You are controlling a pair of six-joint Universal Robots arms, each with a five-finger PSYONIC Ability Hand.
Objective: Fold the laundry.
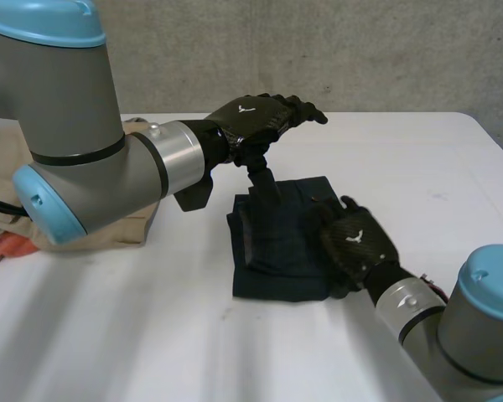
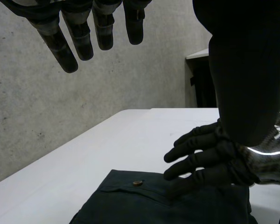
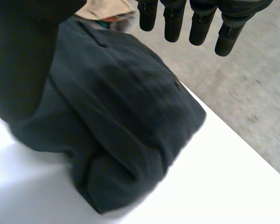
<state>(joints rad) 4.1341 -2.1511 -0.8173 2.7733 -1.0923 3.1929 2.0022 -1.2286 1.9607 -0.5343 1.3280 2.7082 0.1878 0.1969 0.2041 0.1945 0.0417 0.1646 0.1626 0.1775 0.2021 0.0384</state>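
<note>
Folded dark navy cloth garment [image 1: 272,243]: matt, soft woven fabric w/ small brownish button [image 2: 137,183], poss. plastic. Smooth white table [image 1: 151,335], slight sheen. Black right hand [image 1: 356,239]: glossy weave-pattern shell. Grey concrete wall [image 1: 335,50]: rough, matt.

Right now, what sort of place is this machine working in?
Probably a lab or test room, not a home: a bare concrete wall, a plain white table, and a dark folded garment with beige clothes heaped nearby.

The left hand [image 2: 78,39] hangs with fingers straight and spread above the white desk [image 2: 130,135]. Beneath it lies a dark folded garment [image 2: 144,205] with a small button [image 2: 137,183]; the right hand [image 2: 214,156] holds its fingers spread just over the cloth.
</note>
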